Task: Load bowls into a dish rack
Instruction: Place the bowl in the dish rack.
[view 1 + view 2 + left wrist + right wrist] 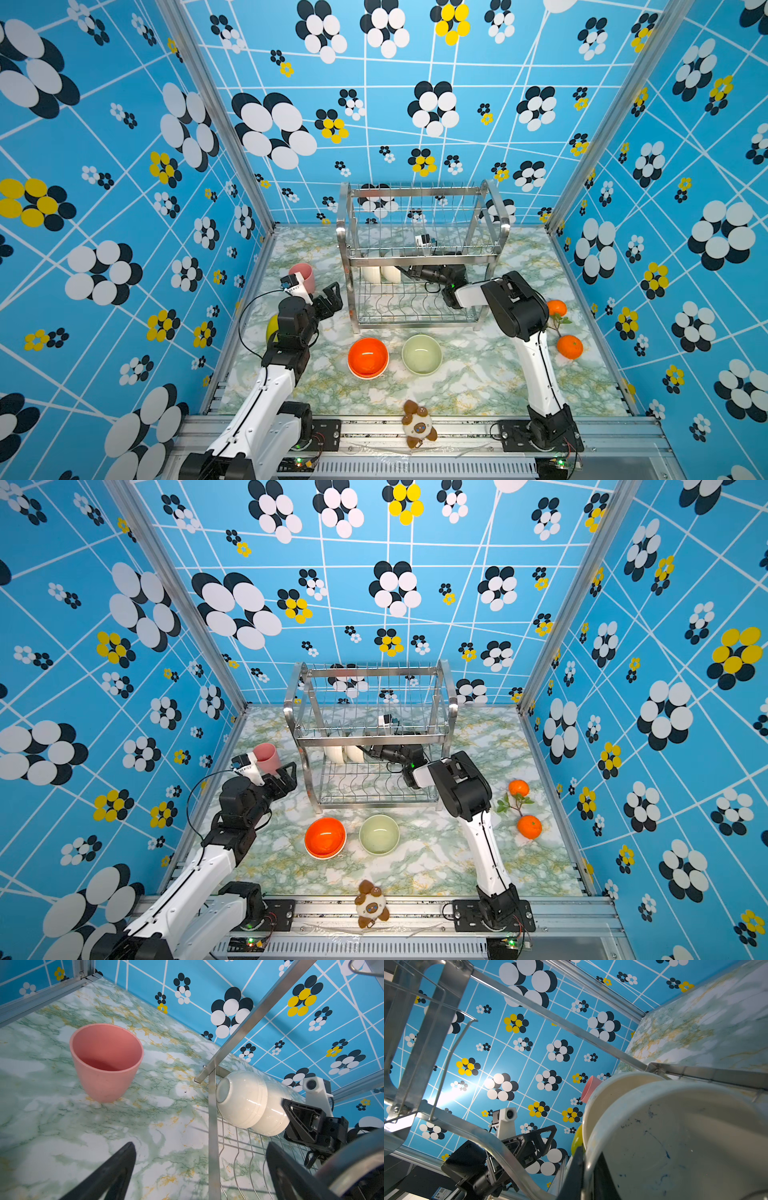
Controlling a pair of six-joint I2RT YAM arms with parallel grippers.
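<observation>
Two-tier rack (424, 261) holds two white bowls (242, 1099) at its 9 o'clock end. Orange bowls (368, 356) and green bowl (421, 353) sit at its 6 o'clock. Right claw (402, 271) pinches a white bowl's rim. Left claw (331, 300), wide open and empty, has orange at 5 o'clock.

We see bright orange bowls (368, 357), a sage-green bowl (421, 354), cream-white bowls (242, 1099), a pink cup (106, 1059), and a green-and-gold marbled tabletop (478, 386).

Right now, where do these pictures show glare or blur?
Right wrist view: strong glare on the blue wall; the near cream-white bowl is soft. Left wrist view: the fingers of the left gripper are blurred. Both top views: sharp, with a small highlight in the orange bowl.
</observation>
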